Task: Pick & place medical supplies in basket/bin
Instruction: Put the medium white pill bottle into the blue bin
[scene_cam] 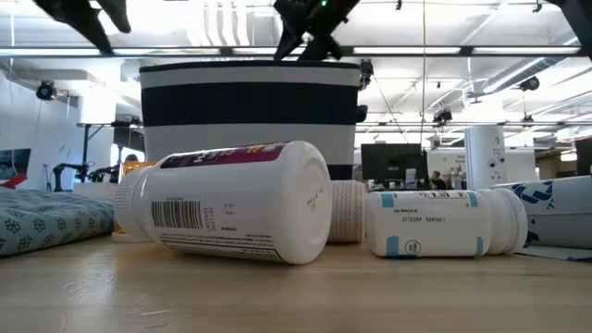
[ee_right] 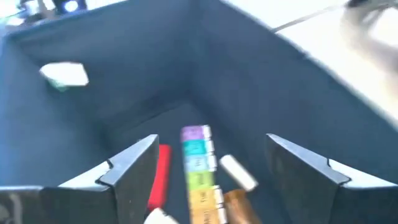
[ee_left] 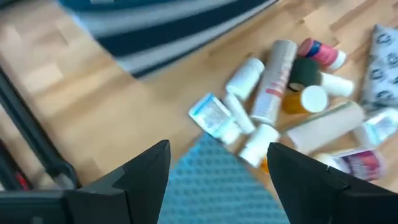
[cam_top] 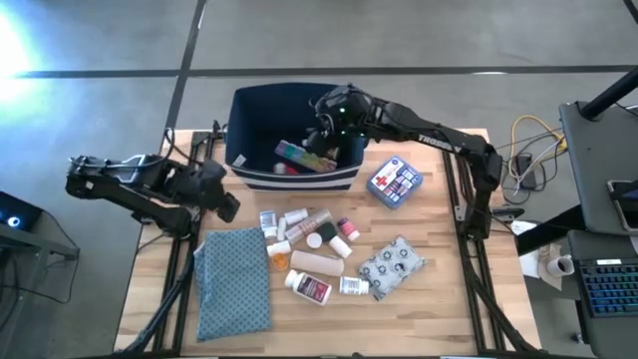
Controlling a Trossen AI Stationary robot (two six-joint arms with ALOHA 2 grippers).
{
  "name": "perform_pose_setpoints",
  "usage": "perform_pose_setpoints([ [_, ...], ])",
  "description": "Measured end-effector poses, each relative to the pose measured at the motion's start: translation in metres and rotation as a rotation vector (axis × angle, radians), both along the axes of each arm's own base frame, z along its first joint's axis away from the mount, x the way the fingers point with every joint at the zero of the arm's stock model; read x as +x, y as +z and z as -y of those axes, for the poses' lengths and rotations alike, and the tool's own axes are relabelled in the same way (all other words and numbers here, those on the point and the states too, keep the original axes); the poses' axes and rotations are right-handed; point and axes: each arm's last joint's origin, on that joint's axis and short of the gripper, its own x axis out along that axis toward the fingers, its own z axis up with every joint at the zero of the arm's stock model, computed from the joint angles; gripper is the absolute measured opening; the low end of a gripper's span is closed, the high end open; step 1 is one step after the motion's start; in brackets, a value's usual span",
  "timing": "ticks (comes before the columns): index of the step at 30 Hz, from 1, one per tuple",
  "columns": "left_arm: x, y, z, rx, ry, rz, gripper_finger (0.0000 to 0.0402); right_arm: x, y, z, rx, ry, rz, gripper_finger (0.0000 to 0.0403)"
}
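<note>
Deep inside the navy bin (ee_right: 261, 81), seen from the right wrist: rainbow pill organizer (ee_right: 199, 171), red tube (ee_right: 160, 177), a small white piece. From above, more: white pill bottles (cam_top: 309, 287), tan bandage roll (cam_top: 317, 264), red-cross box (cam_top: 395, 180), grey pouch (cam_top: 391, 264) out on the tabletop (cam_top: 449, 309). Right claw (cam_top: 324, 125) over the bin, partly spread, holding nothing. Left claw (cam_top: 227, 207) beside the bin, half spread, empty.

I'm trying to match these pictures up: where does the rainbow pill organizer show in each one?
High view: rainbow pill organizer lies inside the navy bin, below the right tool.
Low view: not visible; the bin's wall hides it.
Left wrist view: not in it.
Right wrist view: on the bin's floor, beside the red tube.
Shared landmark: the navy bin.
</note>
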Motion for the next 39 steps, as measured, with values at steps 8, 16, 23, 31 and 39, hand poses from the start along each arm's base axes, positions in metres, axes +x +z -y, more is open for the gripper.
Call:
perform_pose_setpoints([
  [8, 0.009, -0.056, 0.025, -0.113, 0.140, 0.005, 0.0248, -0.013, 0.001, 0.005, -0.048, -0.172, -0.082, 0.0282],
  [16, 0.033, -0.117, 0.031, -0.135, 0.196, 0.245, 0.0248, -0.014, -0.001, 0.005, -0.054, -0.181, -0.090, 0.0283],
  [23, 0.028, -0.159, 0.026, -0.157, 0.264, 0.277, 0.0248, -0.022, -0.004, 0.006, -0.078, -0.224, -0.177, 0.0283],
  [31, 0.038, -0.193, 0.025, -0.186, 0.361, 0.320, 0.0263, -0.031, -0.004, 0.004, -0.120, -0.232, -0.278, 0.0283],
  [39, 0.068, -0.203, 0.018, -0.130, 0.447, 0.233, 0.0292, -0.036, 0.000, 0.007, -0.134, -0.230, -0.288, 0.0283],
])
